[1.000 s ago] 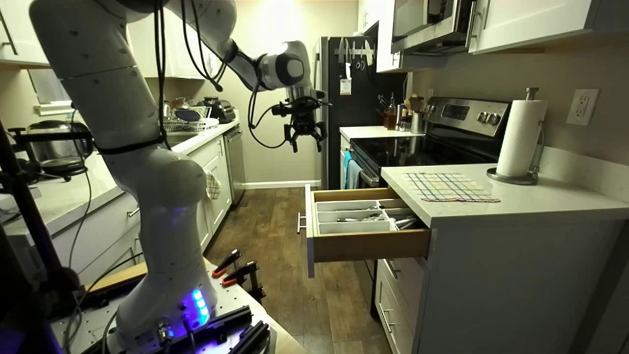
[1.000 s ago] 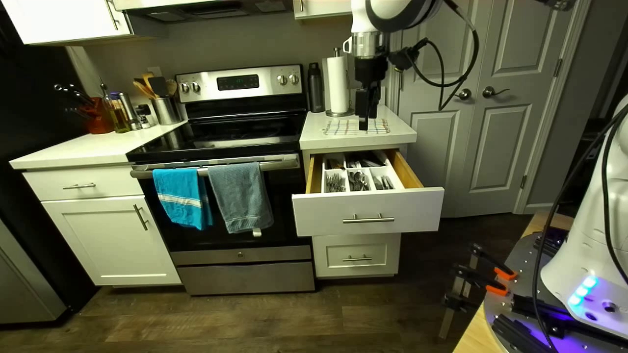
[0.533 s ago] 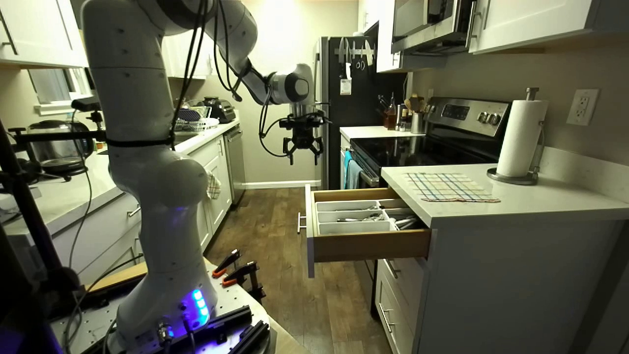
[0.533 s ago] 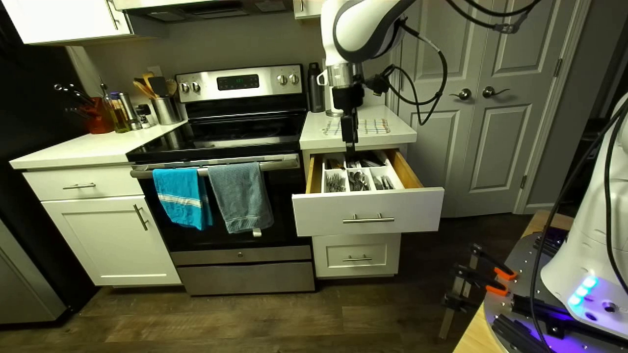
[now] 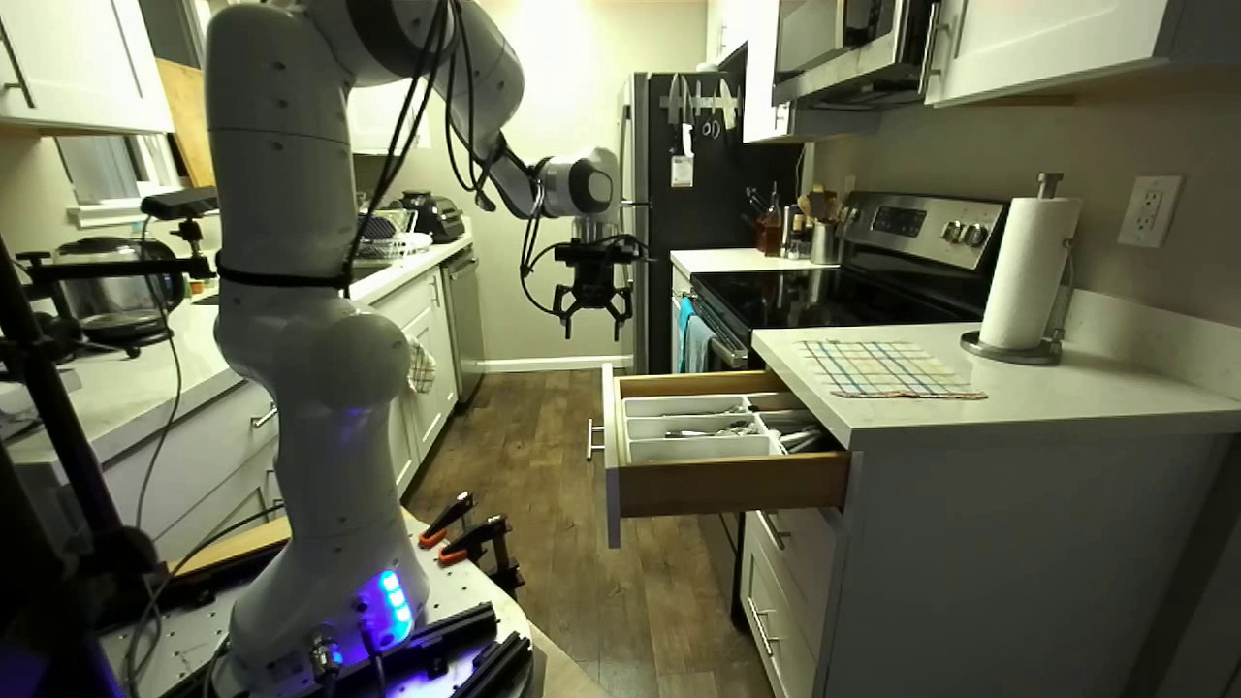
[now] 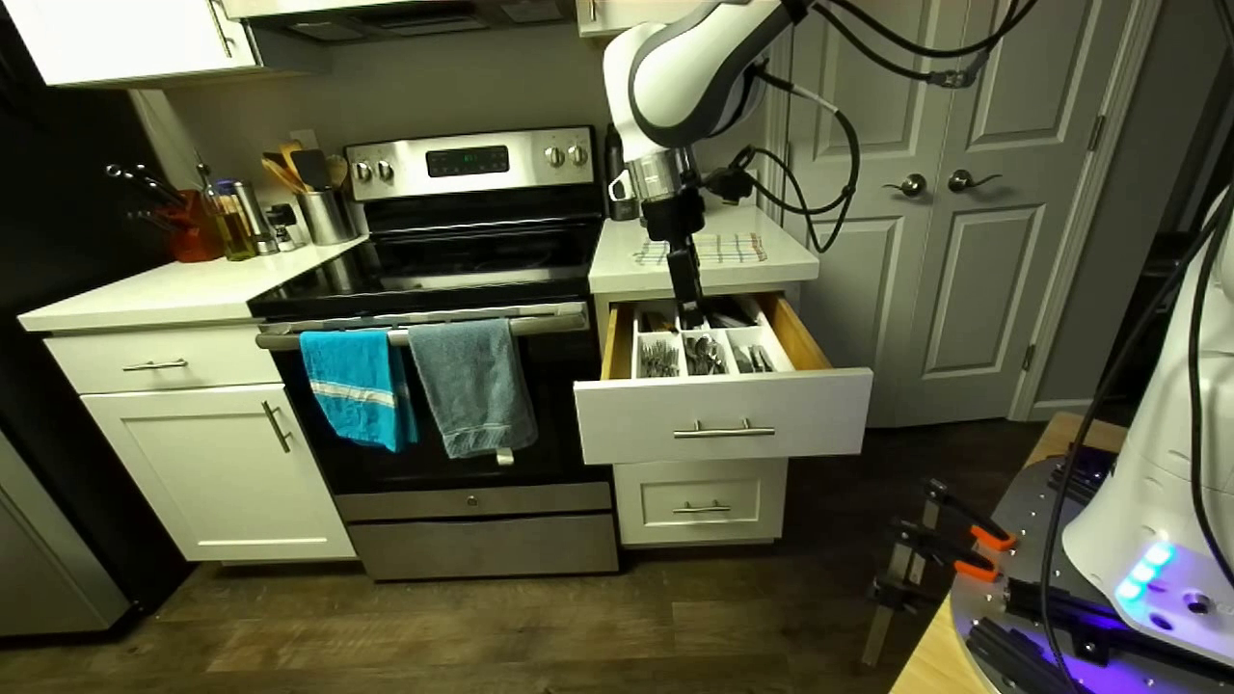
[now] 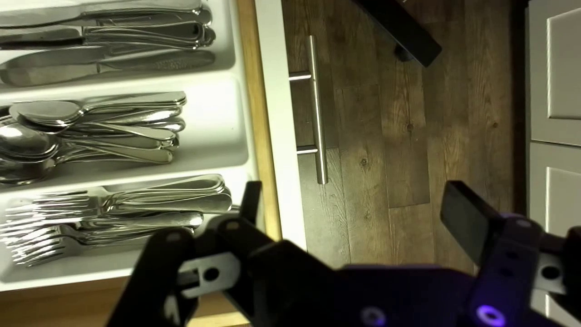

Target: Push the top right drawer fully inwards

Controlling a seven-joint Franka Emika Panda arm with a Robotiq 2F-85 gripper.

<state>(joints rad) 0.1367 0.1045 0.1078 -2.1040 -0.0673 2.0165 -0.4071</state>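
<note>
Arm [image 5: 301, 359]: leftmost in an exterior view, bent toward the cabinet [image 5: 1008, 562]; step in hand looks like the approach, push not yet begun.
Gripper [image 5: 592, 334]: pointing down, jaws spread wide, nothing held, no contact visible. Wrist view puts the jaws to either side of the front panel [image 7: 279, 122], partly over the tray [image 7: 213, 122], partly over the floor [image 7: 367, 150].
Handle [image 7: 317, 109]: metal bar on the outer face; probably no need to grip it for a push.
Front panel: white, well out from the cabinet. Next move likely calls for taking the gripper fully to the handle side, bringing the jaws together, lowering to panel height, then pressing straight toward the cabinet.
Tray: white, holds forks [image 7: 150, 221], spoons [image 7: 97, 129] and knives [image 7: 72, 54] in separate compartments; dropping straight down from here would risk a jaw landing inside it or on the front panel's top edge.
Top right drawer [image 5: 732, 487]: beside the stove [image 5: 824, 301], under the counter [image 5: 1096, 388], extended, wood side exposed; pushing near the middle should keep it from binding.
Lower drawer [image 6: 718, 493]: directly beneath, looks flush; not the target.
Counter: checked cloth [image 5: 887, 368] and paper towel roll [image 5: 1030, 276] on top, not part of the job.
</note>
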